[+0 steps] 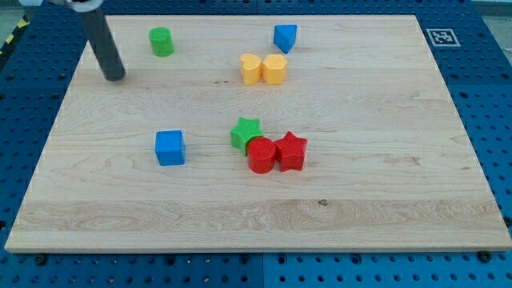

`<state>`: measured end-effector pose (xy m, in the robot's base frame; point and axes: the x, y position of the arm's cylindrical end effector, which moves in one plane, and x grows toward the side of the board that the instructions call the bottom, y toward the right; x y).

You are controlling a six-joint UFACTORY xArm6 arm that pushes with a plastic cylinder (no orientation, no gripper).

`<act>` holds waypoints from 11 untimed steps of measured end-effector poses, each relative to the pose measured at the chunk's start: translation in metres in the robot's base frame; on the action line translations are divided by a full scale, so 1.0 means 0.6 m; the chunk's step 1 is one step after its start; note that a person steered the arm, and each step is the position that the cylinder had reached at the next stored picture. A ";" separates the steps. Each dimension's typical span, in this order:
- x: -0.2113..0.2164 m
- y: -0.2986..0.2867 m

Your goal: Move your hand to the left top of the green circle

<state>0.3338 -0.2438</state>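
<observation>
No jaws fitted; the arm ends in a rod, holding nothing. My tip [115,78] rests on the wooden board [384,224], touching no block. The green circle [162,42] stands near it at 2 o'clock, apart, nothing between them. Further out at 3 o'clock: yellow heart [250,69] touching yellow hexagon [274,69]. At 5 o'clock: blue cube [170,148].

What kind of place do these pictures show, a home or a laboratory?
Most likely a robot laboratory bench. A wooden board lies on a blue perforated plate, a printed marker tag sits at its corner, and my tip stands left of the green circle.
</observation>
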 end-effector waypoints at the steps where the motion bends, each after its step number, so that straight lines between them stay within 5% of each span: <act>1: -0.070 -0.009; 2: -0.135 -0.009; 11: -0.155 -0.003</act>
<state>0.2408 -0.2458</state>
